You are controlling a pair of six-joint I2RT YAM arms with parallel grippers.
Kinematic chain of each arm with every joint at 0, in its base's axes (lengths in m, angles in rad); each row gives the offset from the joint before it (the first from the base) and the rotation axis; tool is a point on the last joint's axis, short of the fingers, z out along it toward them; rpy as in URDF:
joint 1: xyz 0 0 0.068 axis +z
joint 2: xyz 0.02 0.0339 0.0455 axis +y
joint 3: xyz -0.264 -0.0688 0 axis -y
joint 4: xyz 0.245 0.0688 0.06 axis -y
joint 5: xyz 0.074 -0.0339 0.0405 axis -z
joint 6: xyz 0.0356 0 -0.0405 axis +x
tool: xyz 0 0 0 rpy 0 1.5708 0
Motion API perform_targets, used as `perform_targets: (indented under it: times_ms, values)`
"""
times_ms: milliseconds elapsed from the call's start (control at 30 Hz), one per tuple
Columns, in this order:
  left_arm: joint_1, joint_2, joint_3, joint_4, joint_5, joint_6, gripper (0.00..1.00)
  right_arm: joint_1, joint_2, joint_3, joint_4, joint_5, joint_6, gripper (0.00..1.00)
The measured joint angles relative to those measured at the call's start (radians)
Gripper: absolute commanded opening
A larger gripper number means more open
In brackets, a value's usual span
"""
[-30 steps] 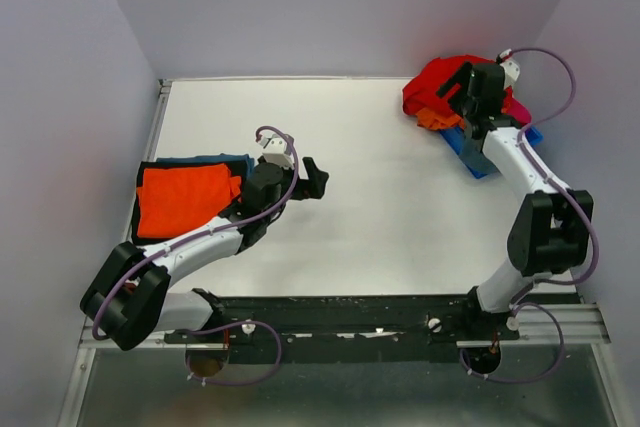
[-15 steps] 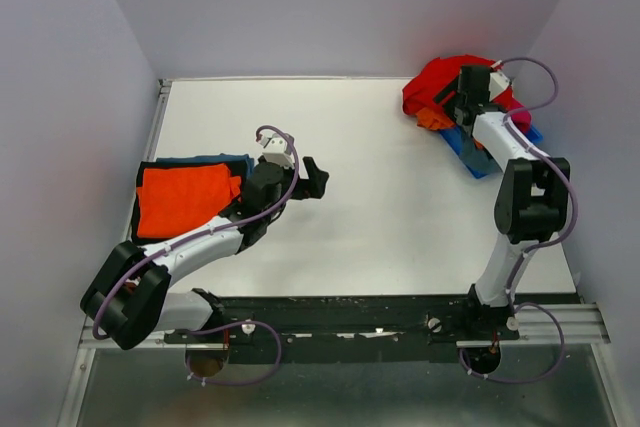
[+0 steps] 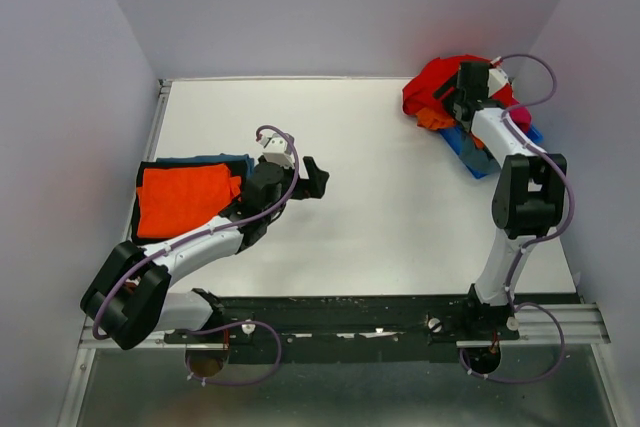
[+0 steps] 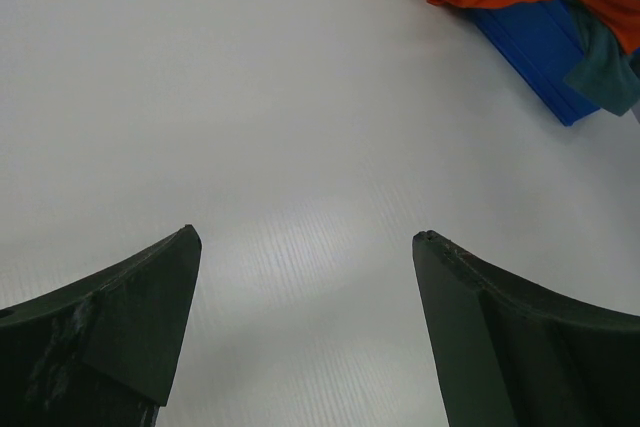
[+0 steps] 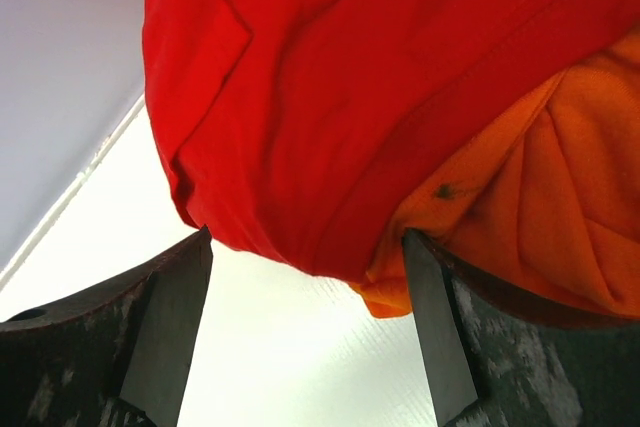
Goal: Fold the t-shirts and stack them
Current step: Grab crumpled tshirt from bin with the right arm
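Observation:
A folded orange t-shirt [image 3: 183, 197] lies on a folded black cloth, with teal-blue cloth showing behind it, at the table's left edge. A heap at the far right holds a large red t-shirt [image 3: 432, 80], an orange t-shirt [image 3: 434, 119] and a bit of magenta t-shirt [image 3: 519, 113]. My right gripper [image 3: 452, 99] is open at the heap; in the right wrist view [image 5: 305, 247] its jaws straddle the lower edge of the red shirt [image 5: 340, 77] and the orange shirt [image 5: 540, 217]. My left gripper [image 3: 316, 179] is open and empty over bare table, also in the left wrist view [image 4: 305, 242].
A rigid blue plastic bin [image 3: 468, 152] lies under the heap, also seen in the left wrist view [image 4: 545, 52] with a grey-teal cloth [image 4: 605, 57] draped on it. Walls close the table at the back and sides. White table [image 3: 380, 207] stretches between the arms.
My right arm has shifted a little left, bringing its gripper down to the near edge of the red and orange shirts. The left arm has not moved.

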Motion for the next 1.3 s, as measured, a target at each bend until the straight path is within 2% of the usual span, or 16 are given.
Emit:
perform_targets:
  times_ms: [400,800,867,1000,1300]
  values:
    - [0.000,0.000,0.008,-0.005,0.000,0.000,0.99,0.000,-0.120,-0.102,0.015,0.007,0.031,0.84]
    - [0.000,0.000,0.008,-0.007,0.000,0.000,0.99,0.000,-0.047,-0.035,0.032,-0.019,0.018,0.83]
    - [0.000,0.000,0.008,-0.007,0.000,0.000,0.99,0.000,-0.024,-0.032,0.032,-0.019,0.018,0.80]
    - [0.000,0.000,0.009,-0.007,0.000,0.000,0.99,0.000,0.022,-0.014,0.032,-0.021,0.013,0.60]
    - [0.000,0.000,0.009,-0.008,0.000,0.001,0.99,-0.003,0.044,0.018,0.035,-0.024,-0.021,0.59]
